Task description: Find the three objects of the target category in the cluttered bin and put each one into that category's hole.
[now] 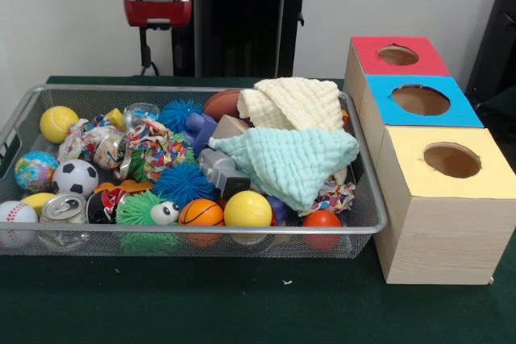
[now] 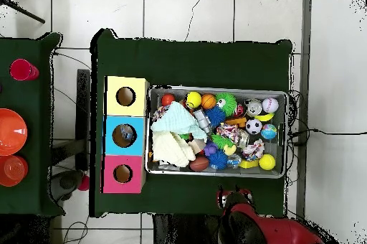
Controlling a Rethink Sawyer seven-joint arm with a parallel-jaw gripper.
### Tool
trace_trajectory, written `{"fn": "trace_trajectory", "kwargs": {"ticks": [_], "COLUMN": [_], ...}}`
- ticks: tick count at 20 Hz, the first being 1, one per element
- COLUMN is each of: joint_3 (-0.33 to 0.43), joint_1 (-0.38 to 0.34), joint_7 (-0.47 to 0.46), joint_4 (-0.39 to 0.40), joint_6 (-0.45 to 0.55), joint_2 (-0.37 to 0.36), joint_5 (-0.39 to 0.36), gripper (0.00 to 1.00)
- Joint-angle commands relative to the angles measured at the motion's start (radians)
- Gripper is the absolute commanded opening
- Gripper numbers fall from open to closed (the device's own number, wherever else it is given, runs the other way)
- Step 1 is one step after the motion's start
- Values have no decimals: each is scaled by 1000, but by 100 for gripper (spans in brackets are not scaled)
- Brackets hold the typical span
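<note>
The wire mesh bin [image 1: 367,227] sits on the green table, full of toys; it also shows in the overhead view [image 2: 285,95]. One see-through bottle [image 1: 141,112] lies at the bin's far left among the clutter. A second crinkled clear bottle [image 1: 101,147] lies beside it. A third is hidden. The blue-surround hole [image 1: 420,100] is the middle one on the wooden box, also seen from overhead [image 2: 124,135]. My gripper [image 2: 234,199] is drawn back outside the bin on the robot's side, and the arm's red and black end [image 1: 157,2] hangs behind the bin's far edge.
A mint cloth [image 1: 290,163] and a cream cloth [image 1: 294,102] cover the bin's right half. A silver can [image 1: 63,209], several balls and spiky toys fill the left. The red hole [image 1: 397,55] and the yellow hole [image 1: 451,159] flank the blue one.
</note>
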Motion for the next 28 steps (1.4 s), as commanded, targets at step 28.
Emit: {"fn": "trace_trajectory", "kwargs": {"ticks": [28], "joint_3": [-198], "joint_1": [133], "joint_7": [112], "joint_4": [-295], "joint_6": [-318], "joint_2": [343], "joint_5": [-39], "gripper": [100]}}
